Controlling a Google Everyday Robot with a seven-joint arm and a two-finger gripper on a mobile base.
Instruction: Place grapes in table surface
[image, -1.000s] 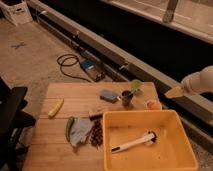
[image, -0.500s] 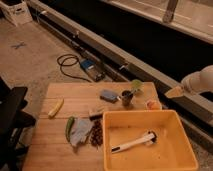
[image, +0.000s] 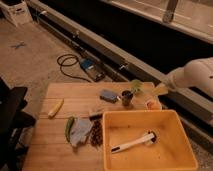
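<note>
The grapes (image: 95, 134) are a dark bunch lying on the wooden table (image: 55, 145), against the left wall of a yellow bin (image: 165, 165). My white arm (image: 196, 74) reaches in from the right above the table's far right corner. Its gripper (image: 159, 90) hangs at the arm's tip, well right of and behind the grapes, near a green object (image: 136, 86) and a dark cup (image: 127, 97).
The yellow bin holds a white brush (image: 132, 143). On the table lie a banana (image: 56, 107), a green vegetable (image: 68, 127), a grey cloth (image: 80, 131), a blue sponge (image: 108, 95) and an orange item (image: 152, 104). A cable (image: 70, 65) lies on the floor behind.
</note>
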